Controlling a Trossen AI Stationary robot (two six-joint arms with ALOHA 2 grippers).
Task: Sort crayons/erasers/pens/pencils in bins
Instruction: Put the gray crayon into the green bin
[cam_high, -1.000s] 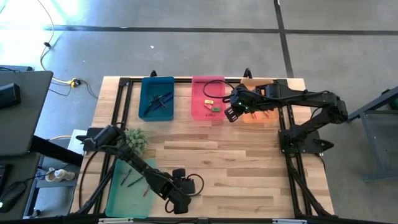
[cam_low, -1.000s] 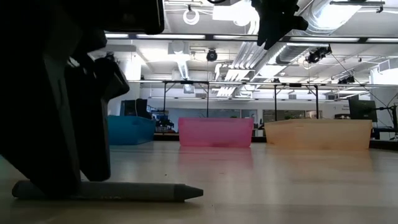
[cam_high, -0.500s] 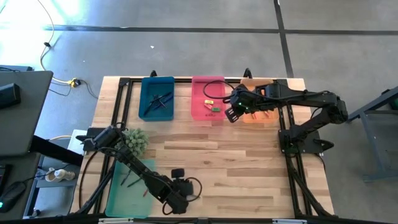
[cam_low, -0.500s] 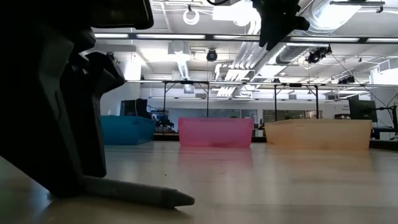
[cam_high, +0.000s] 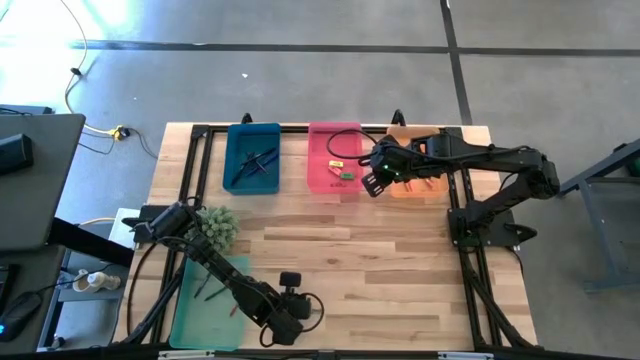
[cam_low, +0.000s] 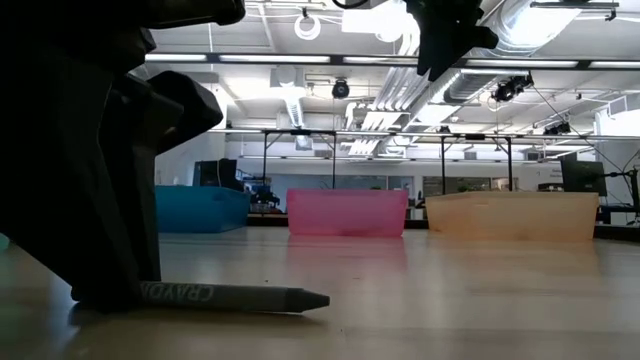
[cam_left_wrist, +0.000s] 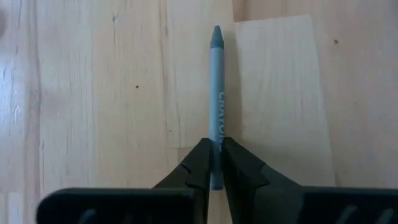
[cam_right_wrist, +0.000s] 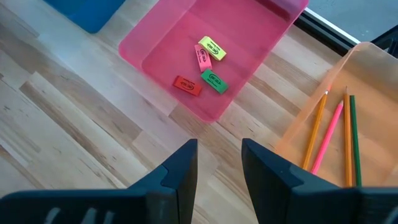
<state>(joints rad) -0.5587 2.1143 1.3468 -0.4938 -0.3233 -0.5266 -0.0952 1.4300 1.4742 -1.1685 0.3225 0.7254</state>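
Left gripper (cam_left_wrist: 216, 168): at the table's near edge, fingers pinched on the blunt end of a grey crayon (cam_left_wrist: 216, 93) lying flat on the wood, tip pointing away from the wrist.
Green bin (cam_high: 208, 300): just left of that gripper; contents too small to tell, perhaps a few short sticks.
Right gripper (cam_right_wrist: 219, 163): fingers spread, holding nothing, raised above the gap between pink bin (cam_right_wrist: 249, 46) and orange bin (cam_right_wrist: 373, 112).
Pink bin: four erasers (cam_right_wrist: 202, 67).
Orange bin: pencils (cam_right_wrist: 336, 134).
Blue bin (cam_high: 252, 157), far left: dark pens (cam_high: 252, 163).
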